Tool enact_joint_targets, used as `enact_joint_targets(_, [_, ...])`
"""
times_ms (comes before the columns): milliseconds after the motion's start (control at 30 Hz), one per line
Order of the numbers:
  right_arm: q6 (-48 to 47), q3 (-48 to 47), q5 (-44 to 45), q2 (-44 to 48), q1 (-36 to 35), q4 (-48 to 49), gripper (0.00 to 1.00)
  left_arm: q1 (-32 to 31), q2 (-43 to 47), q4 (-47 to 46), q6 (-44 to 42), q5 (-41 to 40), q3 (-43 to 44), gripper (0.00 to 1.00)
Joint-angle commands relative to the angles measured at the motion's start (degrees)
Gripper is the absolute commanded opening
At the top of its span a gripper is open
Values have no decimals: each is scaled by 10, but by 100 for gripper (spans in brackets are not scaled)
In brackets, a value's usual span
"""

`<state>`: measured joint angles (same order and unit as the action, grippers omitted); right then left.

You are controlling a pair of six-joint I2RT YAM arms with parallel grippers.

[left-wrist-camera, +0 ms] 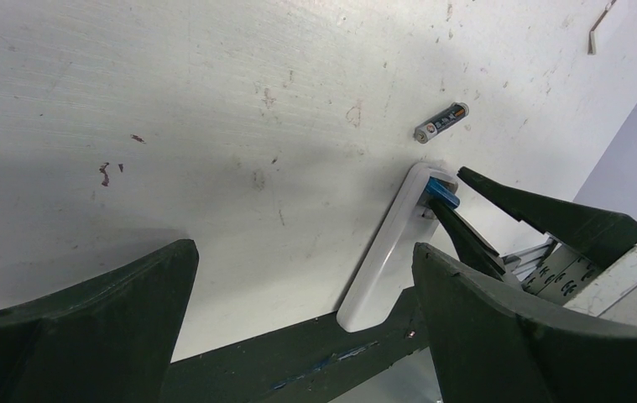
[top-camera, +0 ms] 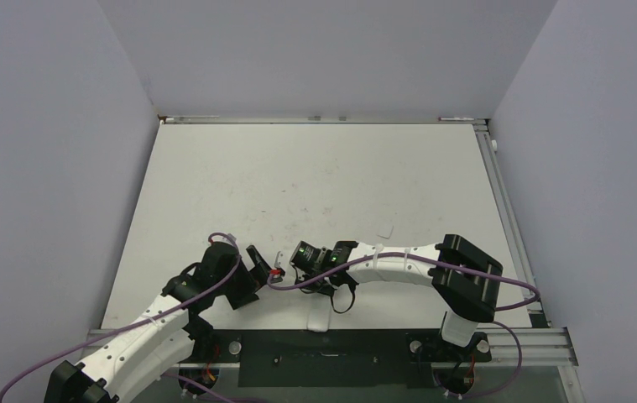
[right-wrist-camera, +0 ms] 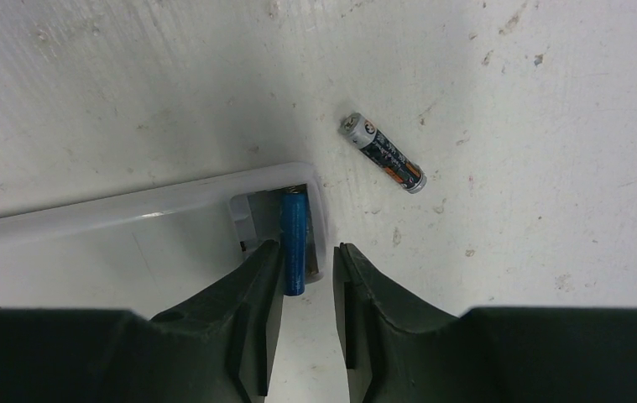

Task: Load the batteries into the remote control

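Grey walls [top-camera: 46, 126] close three sides of the scuffed white table [top-camera: 315, 168], and wide white surface lies beyond the arms. At the near edge, the white rectangular plastic remote control [right-wrist-camera: 130, 243] lies back up, one end over the dark front rail [left-wrist-camera: 298, 374]. Its open compartment holds the slim blue battery [right-wrist-camera: 293, 235]. The right gripper [right-wrist-camera: 306, 252] stands at this end, jaws a little apart and not clamped. The dark battery with a metallic tip [right-wrist-camera: 384, 153] lies just beside the remote on the table. The left gripper [left-wrist-camera: 302, 252] hovers near, jaws wide apart.
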<state>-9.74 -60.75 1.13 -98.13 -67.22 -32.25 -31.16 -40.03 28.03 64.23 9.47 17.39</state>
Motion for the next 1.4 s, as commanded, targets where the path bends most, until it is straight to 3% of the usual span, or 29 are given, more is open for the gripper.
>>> enact_joint_targets(0, [6,-11,21,11,-4,4,29,5,-1,-20,-4,7,-2,98])
enact_joint_targets(567, [7,-14,34,17,-2,3,37,6,-6,-24,-6,12,0,98])
enact_joint_targets(1367, [9,-16,48,31,12,0,38,8,-8,-29,-6,17,-4,98])
